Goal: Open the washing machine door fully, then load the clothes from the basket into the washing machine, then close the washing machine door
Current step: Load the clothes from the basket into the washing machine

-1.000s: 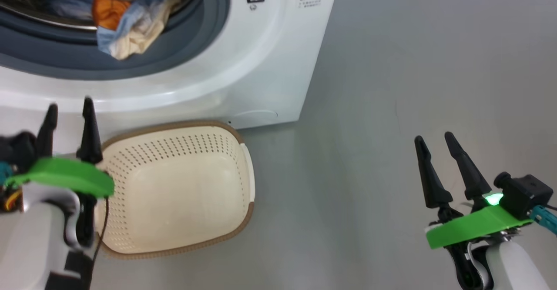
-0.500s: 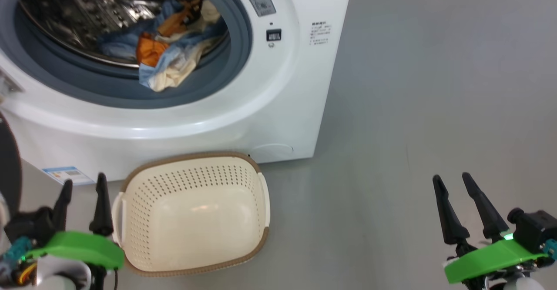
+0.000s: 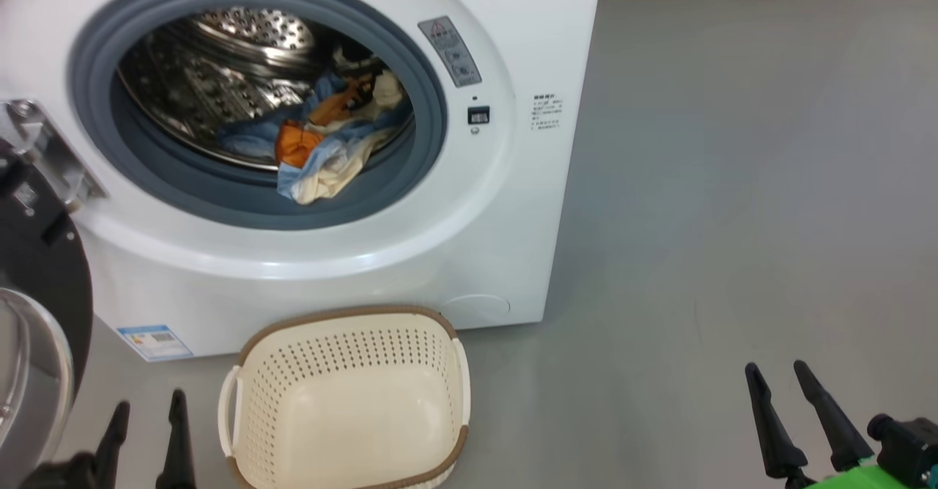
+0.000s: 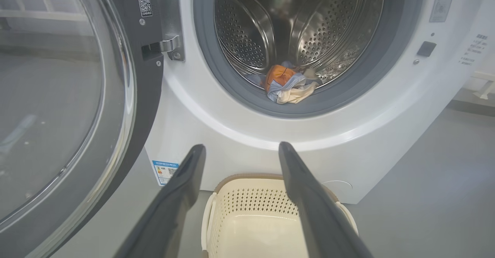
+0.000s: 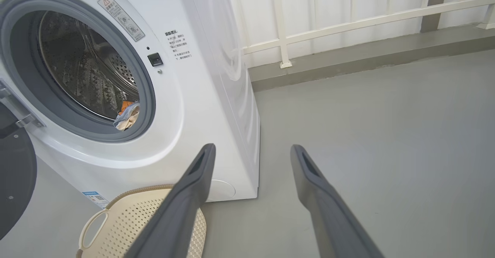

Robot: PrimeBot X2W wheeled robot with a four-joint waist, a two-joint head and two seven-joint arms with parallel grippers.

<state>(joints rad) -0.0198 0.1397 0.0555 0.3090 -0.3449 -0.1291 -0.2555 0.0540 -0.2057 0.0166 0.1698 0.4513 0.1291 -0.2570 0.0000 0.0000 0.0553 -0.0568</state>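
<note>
Head camera has been raised over the last second; both grippers were moved too. Clothes (image 3: pixel 322 159) are lodged at the drum (image 3: pixel 220 78) lip, basket (image 3: pixel 352 350) emptied. Left gripper (image 3: pixel 149 401) and right gripper (image 3: pixel 775 366) are held apart, empty. Door (image 3: pixel 44 269) is left open; closing is judged next.

The head camera has tipped up and backed off. More of the big white washing machine (image 3: pixel 476 254) shows now, and its round black-rimmed glass door (image 3: pixel 44 276) has come into view on the left. The left gripper (image 3: pixel 149 401), with two long dark fingers, was over the left rim of the cream plastic basket with holes (image 3: pixel 344 350). Now it sits beside the basket.
</note>
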